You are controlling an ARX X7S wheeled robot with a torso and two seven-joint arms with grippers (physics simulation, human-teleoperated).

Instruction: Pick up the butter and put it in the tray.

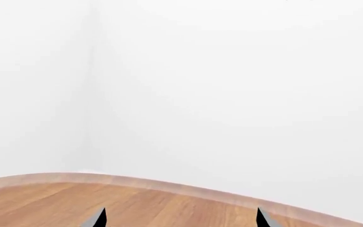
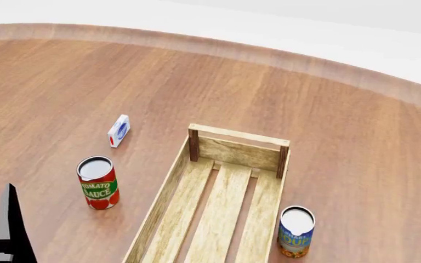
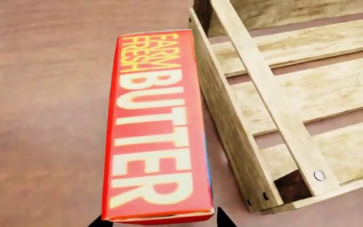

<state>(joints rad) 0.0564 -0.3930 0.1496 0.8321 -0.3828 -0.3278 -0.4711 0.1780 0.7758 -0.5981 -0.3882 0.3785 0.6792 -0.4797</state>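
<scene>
The butter (image 3: 156, 127), a red-orange box lettered "FARM FRESH BUTTER", shows only in the right wrist view. It lies lengthwise just outside the short end wall of the tray (image 3: 232, 142), near a corner post. My right gripper (image 3: 159, 221) has a black fingertip pressed against each side of the box's near end, shut on it. The light-wood slatted tray (image 2: 168, 186) has nothing in it in the head view. My left gripper (image 1: 180, 220) is open and empty over bare table; one finger shows at the head view's lower left (image 2: 7, 230). The right gripper is out of the head view.
A tomato sauce can (image 2: 98, 182) stands left of the tray. A blue-labelled can (image 2: 296, 231) stands at its right side. A small white-blue-red carton (image 2: 119, 130) lies further back on the left. The round wooden table's edge (image 2: 269, 55) curves along the back.
</scene>
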